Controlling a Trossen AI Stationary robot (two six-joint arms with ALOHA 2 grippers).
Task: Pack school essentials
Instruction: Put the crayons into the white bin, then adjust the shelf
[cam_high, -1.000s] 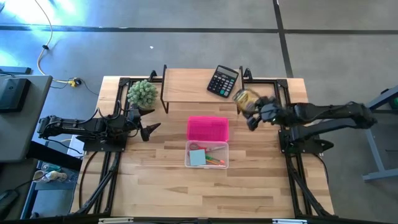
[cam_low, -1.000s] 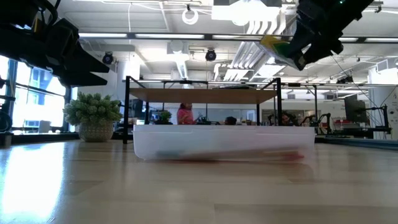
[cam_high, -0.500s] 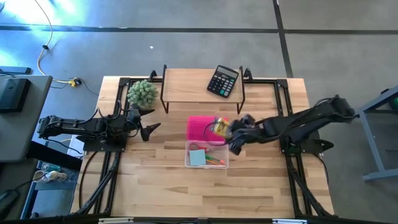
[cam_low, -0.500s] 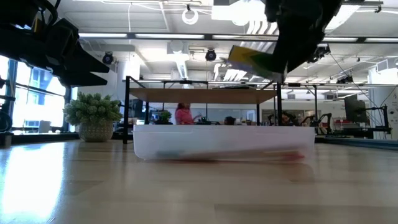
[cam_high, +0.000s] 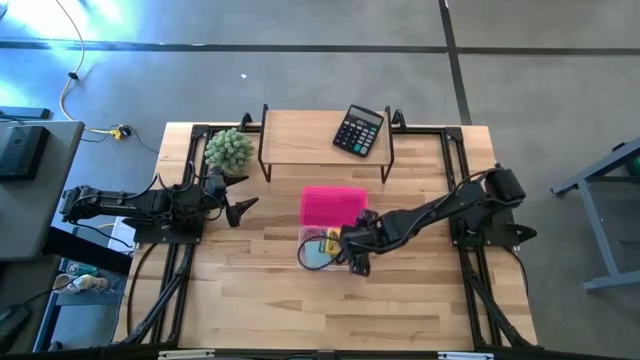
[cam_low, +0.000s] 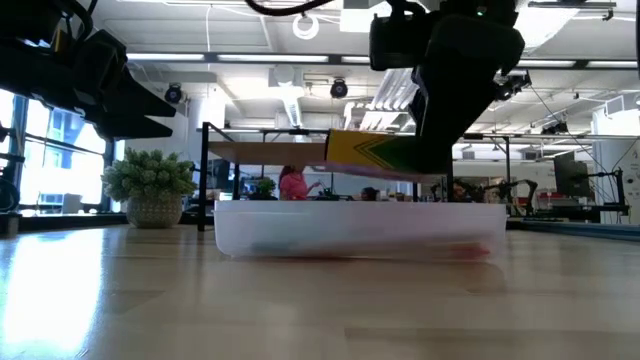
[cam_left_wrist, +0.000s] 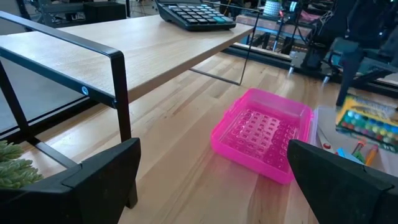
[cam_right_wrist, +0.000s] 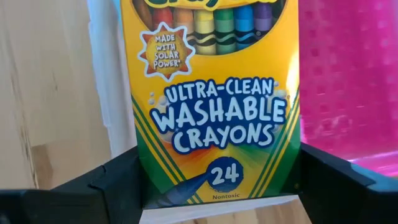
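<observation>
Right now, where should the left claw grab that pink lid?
Take the pink lid by its raised wall nearest the left claw, from above, one finger inside, one outside. It lies flat, hollow side up, so that thin upright wall looks easiest to pinch.

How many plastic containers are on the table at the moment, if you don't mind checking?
2: a pink container below the shelf, and a clear bin just in front of it, under the crayon box in the right gripper.

Glossy cardboard crayon box (cam_right_wrist: 214, 99); translucent plastic bin (cam_low: 360, 230); matt wood table (cam_high: 400, 300).
</observation>
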